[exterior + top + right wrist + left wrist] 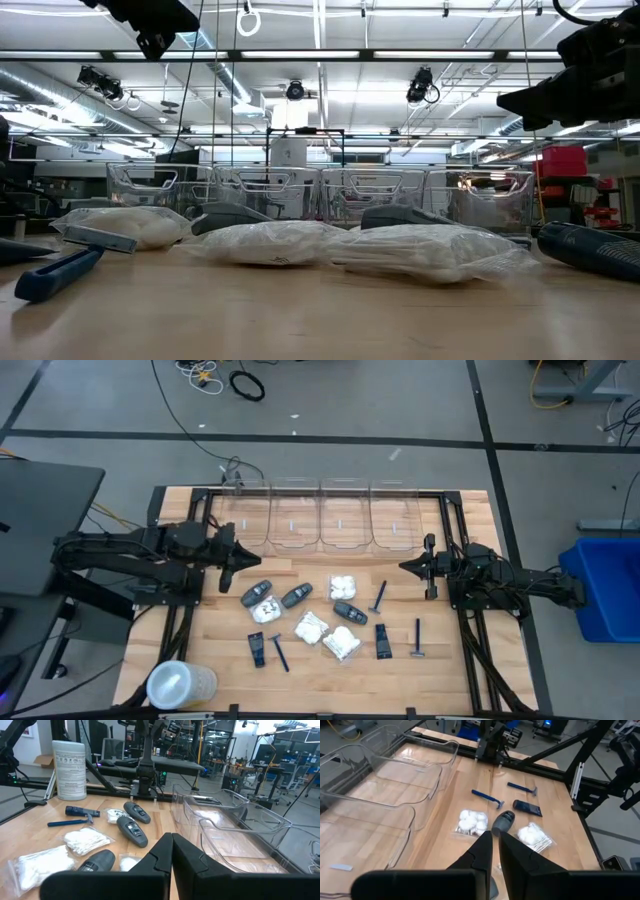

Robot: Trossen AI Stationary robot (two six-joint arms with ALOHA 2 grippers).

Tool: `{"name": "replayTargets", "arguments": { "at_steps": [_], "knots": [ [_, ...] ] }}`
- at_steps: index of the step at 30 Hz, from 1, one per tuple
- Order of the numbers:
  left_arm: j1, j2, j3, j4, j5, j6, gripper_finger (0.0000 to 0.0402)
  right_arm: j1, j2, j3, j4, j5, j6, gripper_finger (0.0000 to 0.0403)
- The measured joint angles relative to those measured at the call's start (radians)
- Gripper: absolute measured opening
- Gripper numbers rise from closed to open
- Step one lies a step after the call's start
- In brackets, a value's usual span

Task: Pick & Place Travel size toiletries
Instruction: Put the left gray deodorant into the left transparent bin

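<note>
Wooden slat table (200,650); crinkly white packets (311,627)

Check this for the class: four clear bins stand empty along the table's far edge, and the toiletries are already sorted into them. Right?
Partly wrong. The four clear bins are empty, but the toiletries lie loose on the table in front of them, as the high view shows.

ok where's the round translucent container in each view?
High: round translucent container at the picture's bottom left, on the table corner on the left arm's side.
Low: not in it.
Left wrist: not in it.
Right wrist: upright at the table edge, beyond the razor and cases.
Shared landmark: clear bins.
</note>
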Motion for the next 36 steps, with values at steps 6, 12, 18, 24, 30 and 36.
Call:
{"name": "replayTargets", "arguments": {
  "at_steps": [6,12,18,24,30,36],
  "knots": [
    [0.000,0.030,-0.001,0.012,0.025,-0.025,0.0041,0.000,0.000,0.000,0.000,0.000,0.000,0.0014],
    [0.000,0.080,0.011,-0.002,0.062,-0.082,0.0041,0.000,0.000,0.000,0.000,0.000,0.000,0.0014],
    [0.000,0.151,0.074,-0.029,0.082,-0.090,0.0041,0.000,0.000,0.000,0.000,0.000,0.000,0.0013],
    [0.000,0.226,0.142,-0.053,0.081,-0.067,0.0041,0.000,0.000,0.000,0.000,0.000,0.000,0.0013],
    [0.000,0.284,0.163,-0.047,0.081,-0.058,0.0041,0.000,0.000,0.000,0.000,0.000,0.000,0.0013],
    [0.000,0.293,0.164,-0.048,0.080,-0.048,0.0041,0.000,0.000,0.000,0.000,0.000,0.000,0.0014]
  ]
}}
